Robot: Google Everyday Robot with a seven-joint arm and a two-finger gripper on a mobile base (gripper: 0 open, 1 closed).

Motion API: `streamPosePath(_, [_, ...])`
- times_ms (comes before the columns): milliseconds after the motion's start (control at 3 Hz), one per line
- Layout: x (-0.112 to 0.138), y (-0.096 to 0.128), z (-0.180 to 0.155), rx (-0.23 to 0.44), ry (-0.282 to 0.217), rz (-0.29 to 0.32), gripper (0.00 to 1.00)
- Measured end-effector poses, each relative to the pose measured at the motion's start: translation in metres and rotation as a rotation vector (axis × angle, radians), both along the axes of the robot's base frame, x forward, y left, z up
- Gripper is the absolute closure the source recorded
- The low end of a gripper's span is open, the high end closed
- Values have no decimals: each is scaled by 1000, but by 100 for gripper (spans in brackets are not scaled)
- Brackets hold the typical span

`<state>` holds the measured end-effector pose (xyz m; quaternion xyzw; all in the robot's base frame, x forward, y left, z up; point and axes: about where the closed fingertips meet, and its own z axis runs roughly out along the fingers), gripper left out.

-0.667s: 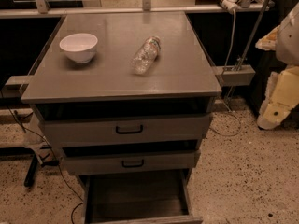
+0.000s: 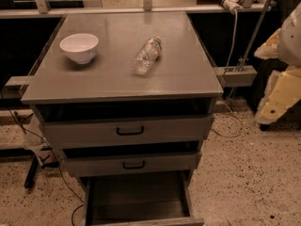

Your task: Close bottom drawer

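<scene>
In the camera view (the only one) a grey cabinet (image 2: 188, 79) stands on a speckled floor (image 2: 249, 182). No writing or brand can be read anywhere; the clear plastic bottle (image 2: 146, 55), which lies on its side on the cabinet top, has a label, but its words are too small to read. A white bowl (image 2: 79, 47) stands upright to the left of the bottle, well apart from it.

The bottom drawer (image 2: 136, 197) is pulled far out toward the camera, its deep grey box is open to view, and its front reaches the lower edge of the picture. Above it the middle drawer (image 2: 160, 163) and the top drawer (image 2: 164, 131) each show a dark gap over their fronts (both have black bar handles).

The gripper (image 2: 277, 98) is a cream-coloured shape at the right edge, beside the cabinet and higher than the bottom drawer, well apart from it and touching nothing. Whether it is open or closed, I cannot tell.
</scene>
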<state>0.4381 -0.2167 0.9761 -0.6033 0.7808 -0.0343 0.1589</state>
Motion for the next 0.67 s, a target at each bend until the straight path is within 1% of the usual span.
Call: streamPosePath(667, [0,0,0,0,0,0,66])
